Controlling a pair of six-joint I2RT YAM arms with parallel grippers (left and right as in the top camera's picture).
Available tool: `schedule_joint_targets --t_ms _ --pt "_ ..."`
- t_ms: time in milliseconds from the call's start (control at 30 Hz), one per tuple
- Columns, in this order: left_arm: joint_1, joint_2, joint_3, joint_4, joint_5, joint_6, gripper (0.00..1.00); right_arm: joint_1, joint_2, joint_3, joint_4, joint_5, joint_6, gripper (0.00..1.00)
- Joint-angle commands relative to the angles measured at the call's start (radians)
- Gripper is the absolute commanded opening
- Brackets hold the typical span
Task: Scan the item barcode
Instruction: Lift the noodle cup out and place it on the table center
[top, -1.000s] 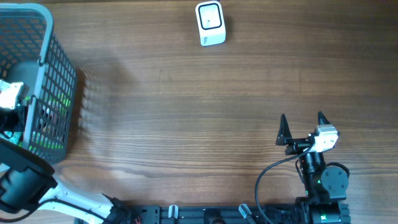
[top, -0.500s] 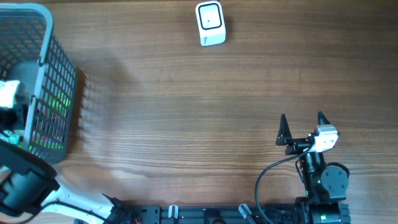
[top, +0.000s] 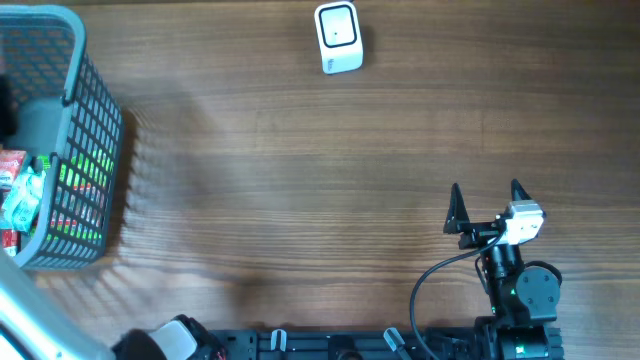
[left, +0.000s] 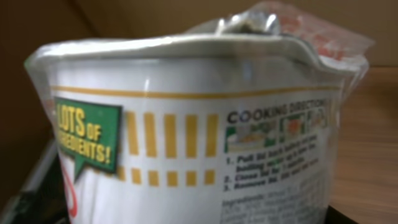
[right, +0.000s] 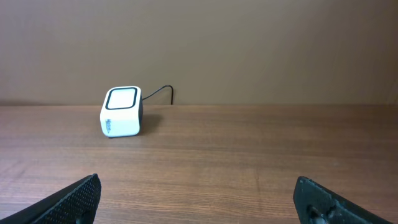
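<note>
The noodle cup (left: 186, 137) fills the left wrist view, probably meant for the scanner (top: 338, 38) at top centre. The left gripper's jaws are part open. The right gripper (top: 486, 205), lower right, has its jaws apart, free to assist.

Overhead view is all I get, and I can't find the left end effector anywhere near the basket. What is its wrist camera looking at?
Observer: A cup of instant noodles wrapped in clear film fills the left wrist view, very close to the lens.
Operator: Is a barcode showing on it?
Observer: Not on the side facing the camera. That side shows only a green "lots of ingredients" badge and the cooking directions.
</note>
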Motion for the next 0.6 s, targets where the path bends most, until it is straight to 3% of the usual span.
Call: schedule_joint_targets --t_ms 0,200,300,567 --pt "-0.237 -0.068 0.024 -0.063 0.024 -0.166 0.70 -0.005 -0.005 -0.001 0.003 -0.016 -0.009 1.00" --pt "-0.696 0.019 0.024 -0.174 0.013 -0.325 0.67 -0.005 -0.005 -0.001 0.003 -0.016 -0.009 1.00" --pt "-0.898 0.159 0.023 -0.173 0.005 -0.367 0.66 -0.005 -0.005 -0.001 0.003 -0.016 -0.009 1.00" --pt "-1.127 0.546 0.023 -0.119 0.005 -0.394 0.68 -0.005 -0.005 -0.001 0.003 -0.016 -0.009 1.00"
